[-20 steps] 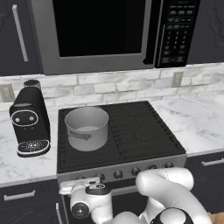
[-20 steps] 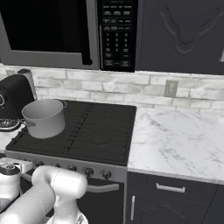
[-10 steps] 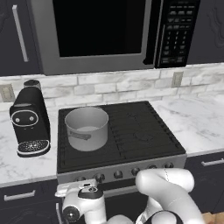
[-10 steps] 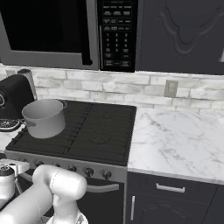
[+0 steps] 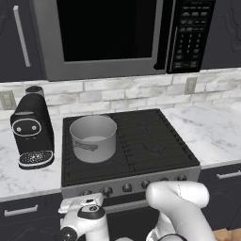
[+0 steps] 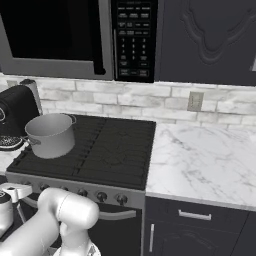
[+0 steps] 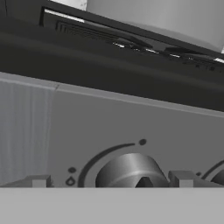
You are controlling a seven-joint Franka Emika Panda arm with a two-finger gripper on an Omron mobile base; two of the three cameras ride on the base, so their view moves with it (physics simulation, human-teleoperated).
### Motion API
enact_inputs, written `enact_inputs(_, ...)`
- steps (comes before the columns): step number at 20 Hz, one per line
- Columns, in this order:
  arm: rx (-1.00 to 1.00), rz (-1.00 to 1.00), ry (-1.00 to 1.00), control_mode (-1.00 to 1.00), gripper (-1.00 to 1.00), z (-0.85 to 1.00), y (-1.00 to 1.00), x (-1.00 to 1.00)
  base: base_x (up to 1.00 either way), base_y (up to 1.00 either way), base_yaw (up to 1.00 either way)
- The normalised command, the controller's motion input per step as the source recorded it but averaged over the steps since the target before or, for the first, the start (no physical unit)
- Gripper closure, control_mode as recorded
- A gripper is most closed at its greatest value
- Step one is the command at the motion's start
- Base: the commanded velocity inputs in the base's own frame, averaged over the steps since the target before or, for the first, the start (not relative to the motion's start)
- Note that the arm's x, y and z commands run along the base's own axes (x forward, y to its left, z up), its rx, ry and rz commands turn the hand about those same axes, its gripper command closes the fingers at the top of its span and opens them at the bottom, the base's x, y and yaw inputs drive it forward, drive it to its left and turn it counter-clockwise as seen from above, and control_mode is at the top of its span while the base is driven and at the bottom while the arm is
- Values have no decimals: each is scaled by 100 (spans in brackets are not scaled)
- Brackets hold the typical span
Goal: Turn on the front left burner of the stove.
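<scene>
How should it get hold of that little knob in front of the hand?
Probably by the knob's round rim, coming straight in from the front of the stove. It juts out of the flat steel strip, and the gripper's fingertips already stand open to either side, so closing across it looks right.

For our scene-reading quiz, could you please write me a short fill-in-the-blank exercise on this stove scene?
1. The grey pot stands on the stove, on its ____ half as the base cameras see it.
2. The black coffee machine stands on the ____ to the left of the stove.
3. Above the stove hangs a ____ with a keypad.
4. In the hand view, a round knob sits between the two ____.

Missing words: left; counter; microwave; fingers
</scene>
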Motion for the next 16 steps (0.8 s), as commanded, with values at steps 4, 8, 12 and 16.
enact_inputs(4, 0, 2, 0, -100, -100, -32, 0, 0, 0, 0, 0)
enact_inputs(8, 0, 1, 0, -100, 100, -27, 0, 0, 0, 0, 0)
enact_inputs(12, 0, 0, 0, -100, 100, -17, 0, 0, 0, 0, 0)
enact_inputs(16, 0, 0, 0, -100, 100, -3, 0, 0, 0, 0, 0)
